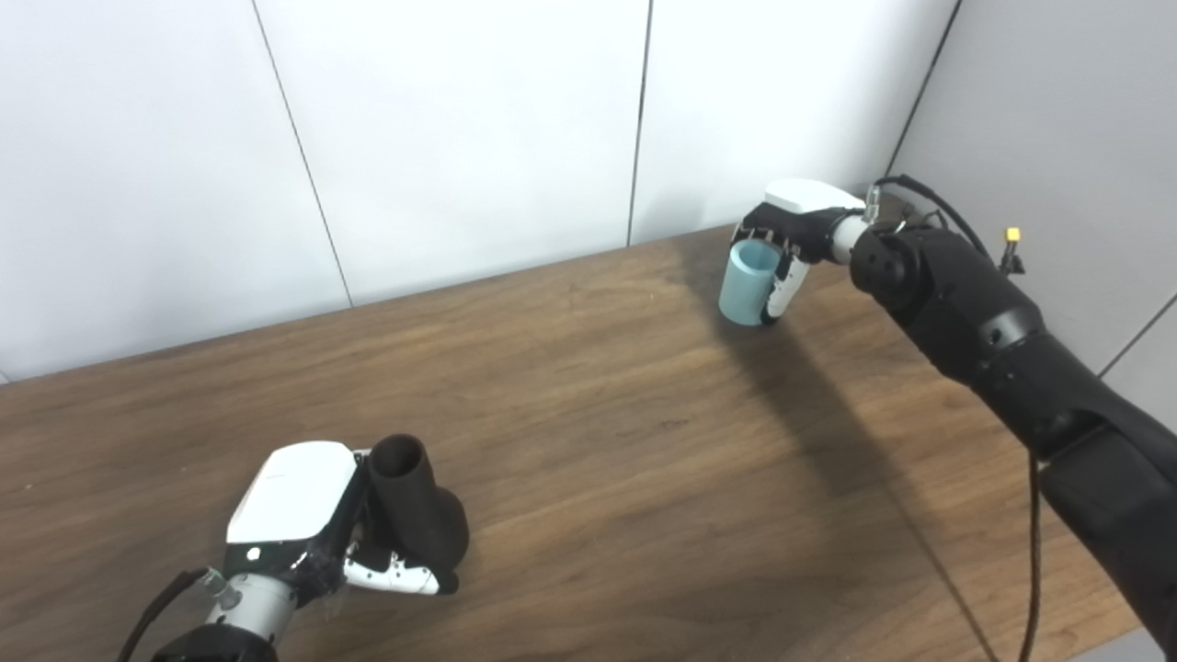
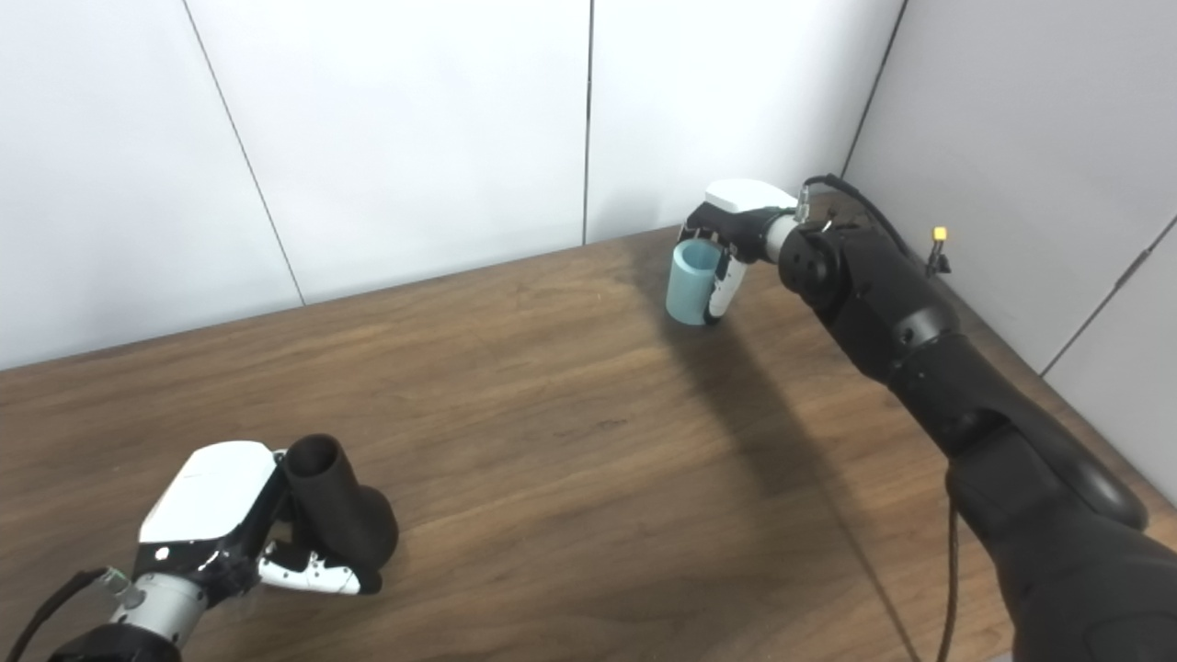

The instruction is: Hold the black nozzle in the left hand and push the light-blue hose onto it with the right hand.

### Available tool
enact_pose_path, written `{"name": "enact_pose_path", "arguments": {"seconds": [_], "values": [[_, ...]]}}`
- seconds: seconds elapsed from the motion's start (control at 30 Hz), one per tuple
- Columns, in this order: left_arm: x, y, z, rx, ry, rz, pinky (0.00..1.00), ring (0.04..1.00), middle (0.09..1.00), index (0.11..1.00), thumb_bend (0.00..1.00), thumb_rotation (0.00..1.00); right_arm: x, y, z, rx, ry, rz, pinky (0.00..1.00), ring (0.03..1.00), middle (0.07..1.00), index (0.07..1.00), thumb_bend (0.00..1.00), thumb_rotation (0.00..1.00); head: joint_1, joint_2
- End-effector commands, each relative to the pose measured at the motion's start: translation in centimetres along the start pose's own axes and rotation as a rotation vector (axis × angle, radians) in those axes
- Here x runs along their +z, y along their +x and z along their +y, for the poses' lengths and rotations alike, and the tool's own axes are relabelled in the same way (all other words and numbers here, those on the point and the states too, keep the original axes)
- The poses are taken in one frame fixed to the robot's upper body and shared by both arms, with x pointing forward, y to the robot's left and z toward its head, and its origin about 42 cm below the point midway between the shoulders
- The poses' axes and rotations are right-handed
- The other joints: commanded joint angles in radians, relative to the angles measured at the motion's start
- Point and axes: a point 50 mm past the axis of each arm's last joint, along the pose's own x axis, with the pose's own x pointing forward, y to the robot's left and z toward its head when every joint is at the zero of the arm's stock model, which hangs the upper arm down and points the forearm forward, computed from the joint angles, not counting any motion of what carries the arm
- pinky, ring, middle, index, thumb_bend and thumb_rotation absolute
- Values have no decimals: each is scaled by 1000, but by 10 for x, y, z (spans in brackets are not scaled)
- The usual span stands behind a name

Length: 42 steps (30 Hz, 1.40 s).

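Note:
The black nozzle (image 1: 418, 501) stands upright on the wooden table (image 1: 607, 441) at the front left, its open narrow end up and its wider base down. My left hand (image 1: 313, 515) wraps around it, fingers curled around its base. At the far right near the wall, the short light-blue hose (image 1: 747, 283) stands upright with its open end up. My right hand (image 1: 791, 241) is closing around it from behind and the side. The two pieces are far apart, with most of the table's width between them.
White wall panels (image 1: 460, 138) run along the table's far edge and a grey wall (image 1: 1057, 119) closes the right side. A black cable (image 1: 1034, 552) hangs beside my right arm. A small yellow-tipped part (image 1: 1012, 236) sits near the right wall.

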Motion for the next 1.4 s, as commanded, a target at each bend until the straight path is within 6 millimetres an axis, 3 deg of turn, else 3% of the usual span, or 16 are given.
{"name": "enact_pose_path", "arguments": {"seconds": [0.0, 0.13, 0.4, 0.5, 0.6, 0.63, 0.67, 0.8, 1.1, 1.23, 1.33, 1.37], "values": [[-1, -2, -6, -48, 11, 0, 370, 481, 469, 490, 525, 0, -4, -3, -30, -101, -15, -18, 647, 595, 560, 474, 530, 61, -1, 2], [-2, -2, -6, -48, 16, 1, 365, 476, 467, 490, 525, 0, -5, -2, -27, -119, -15, -26, 610, 573, 537, 450, 524, 3, -1, 5], [-1, -3, -6, -52, 22, -2, 359, 476, 473, 488, 525, 0, -6, -3, -26, -117, -9, -26, 708, 619, 544, 439, 521, 0, 6, 10], [0, -2, -6, -53, 26, -3, 359, 477, 475, 488, 525, 0, -7, -4, -26, -118, -10, -30, 660, 572, 533, 440, 524, 0, 9, 14], [0, -2, -6, -50, 23, -4, 360, 478, 479, 488, 524, 0, -5, -6, -28, -120, -15, -23, 708, 621, 543, 438, 522, 0, 13, 16], [0, -2, -6, -51, 22, -4, 361, 479, 480, 487, 524, 0, -3, -7, -30, -120, -15, -22, 703, 631, 547, 439, 521, 0, 14, 17], [0, -3, -6, -51, 19, -5, 362, 480, 481, 487, 524, 0, 0, -9, -33, -121, -12, -23, 600, 572, 533, 452, 524, 0, 15, 19], [0, -3, -5, -47, 20, -7, 369, 485, 485, 486, 524, 0, 22, -23, -49, -148, 0, -97, 519, 448, 499, 477, 522, 0, 9, 20], [7, 0, -7, -51, 37, 3, 361, 481, 487, 485, 524, 0, 88, -57, -83, -223, -29, -346, 411, 402, 495, 510, 518, 0, 43, 26], [10, 2, -8, -49, 29, 5, 366, 480, 486, 486, 524, 0, 117, -69, -91, -228, -44, -440, 471, 427, 488, 499, 521, 0, 57, 23], [11, 0, -10, -41, 5, 12, 379, 481, 467, 490, 524, 0, 151, -81, -97, -232, -64, -503, 566, 449, 486, 480, 522, 0, 80, 25], [12, 0, -10, -40, 0, 17, 381, 481, 460, 492, 524, 0, 163, -86, -98, -236, -72, -535, 638, 458, 481, 482, 522, 0, 88, 25]]}}
